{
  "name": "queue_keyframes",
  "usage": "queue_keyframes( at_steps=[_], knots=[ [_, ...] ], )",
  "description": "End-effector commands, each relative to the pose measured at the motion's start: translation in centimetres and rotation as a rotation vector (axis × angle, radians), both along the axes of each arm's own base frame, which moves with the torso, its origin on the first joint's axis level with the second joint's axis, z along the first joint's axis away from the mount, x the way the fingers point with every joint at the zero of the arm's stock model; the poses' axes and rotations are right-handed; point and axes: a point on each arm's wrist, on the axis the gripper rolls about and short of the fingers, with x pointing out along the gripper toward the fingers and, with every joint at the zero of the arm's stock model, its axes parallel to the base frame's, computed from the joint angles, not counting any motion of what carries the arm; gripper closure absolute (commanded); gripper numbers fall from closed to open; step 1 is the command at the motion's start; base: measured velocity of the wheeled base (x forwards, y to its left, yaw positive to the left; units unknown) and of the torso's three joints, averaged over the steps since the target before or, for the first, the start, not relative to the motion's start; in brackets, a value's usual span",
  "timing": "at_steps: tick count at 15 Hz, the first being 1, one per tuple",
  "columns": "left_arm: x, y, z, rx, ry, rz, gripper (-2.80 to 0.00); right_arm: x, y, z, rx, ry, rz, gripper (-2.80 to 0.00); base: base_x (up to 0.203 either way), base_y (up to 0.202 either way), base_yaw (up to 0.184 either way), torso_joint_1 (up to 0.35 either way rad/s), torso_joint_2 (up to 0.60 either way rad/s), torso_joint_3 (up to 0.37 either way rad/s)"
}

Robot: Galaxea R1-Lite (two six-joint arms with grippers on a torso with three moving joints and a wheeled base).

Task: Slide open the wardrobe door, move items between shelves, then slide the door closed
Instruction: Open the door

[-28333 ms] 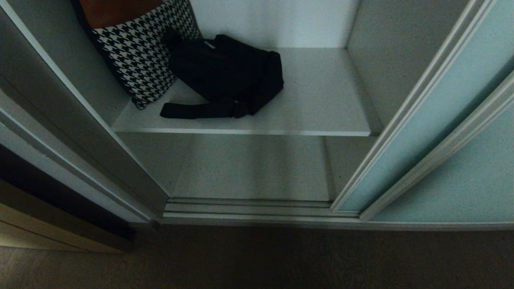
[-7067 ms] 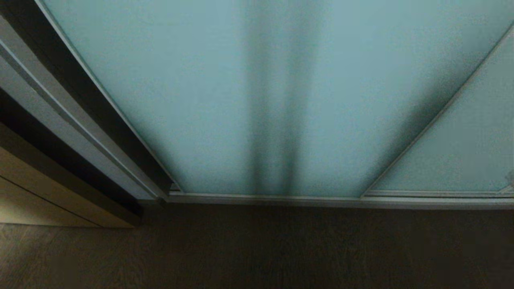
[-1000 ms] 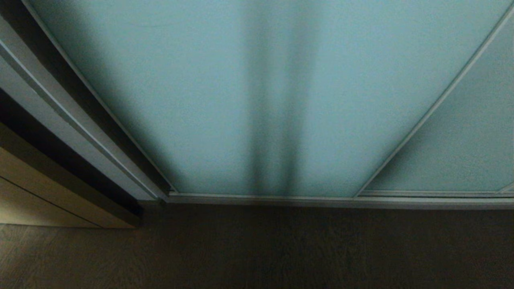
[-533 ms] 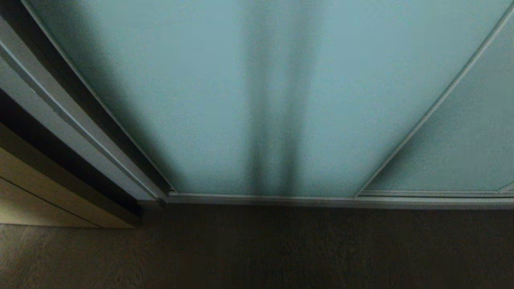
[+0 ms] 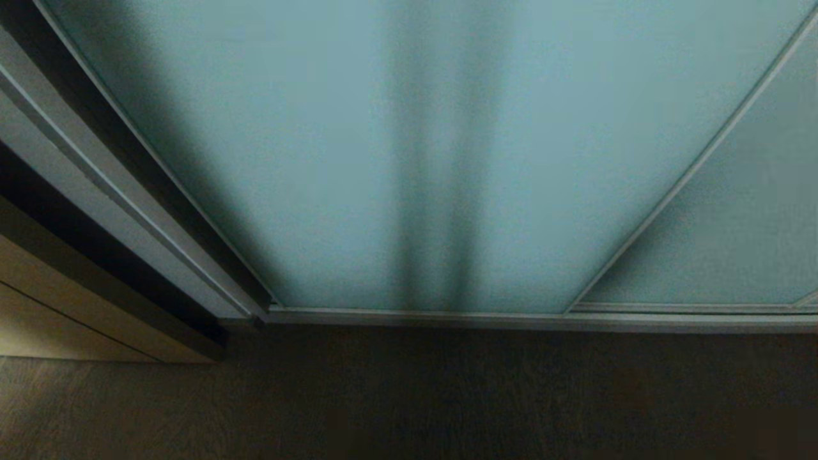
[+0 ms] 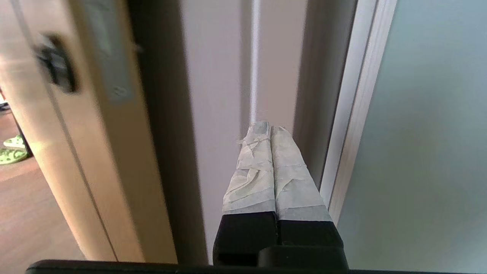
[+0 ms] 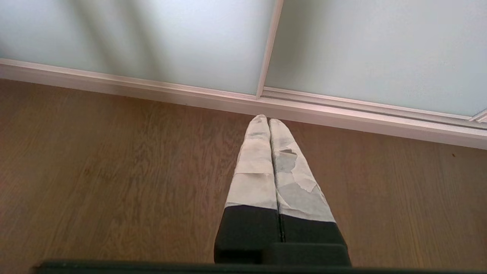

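The sliding wardrobe door (image 5: 358, 147), frosted pale blue-green glass in a slim silver frame, stands closed across the wardrobe and hides the items and shelves. Neither arm shows in the head view. My left gripper (image 6: 269, 125) is shut with nothing in it, its taped fingers pointing at the grey wardrobe side post (image 6: 217, 76), just beside the door's silver edge frame (image 6: 357, 106). My right gripper (image 7: 268, 118) is shut and empty, hanging over the wooden floor (image 7: 114, 171) near the bottom track (image 7: 323, 114).
A second frosted panel (image 5: 754, 236) overlaps at the right. Left of the wardrobe stands a beige room door (image 6: 49, 125) with a dark handle (image 6: 57, 68). Green slippers (image 6: 13, 150) lie on the floor beyond it. Wooden floor (image 5: 409, 396) runs along the wardrobe front.
The head view is the same over the last second, with the door closed. Long before, the door was open and a black bag lay on a shelf.
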Motion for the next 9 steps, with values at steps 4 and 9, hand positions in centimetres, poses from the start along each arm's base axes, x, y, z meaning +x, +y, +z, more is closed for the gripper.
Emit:
queue_keyframes(
  at_steps=[4,9],
  knots=[
    [6.5,2.3,-0.3,-0.007,0.038,0.089,0.00,0.0,0.0,0.0,-0.001,-0.001,0.001,0.00,0.000,0.000,0.000,0.000,0.00,0.000],
    [7.8,1.9,0.3,0.047,0.039,-0.007,0.00,0.0,0.0,0.0,-0.001,-0.001,0.001,0.00,0.000,0.000,0.000,0.000,0.00,0.000]
  ],
)
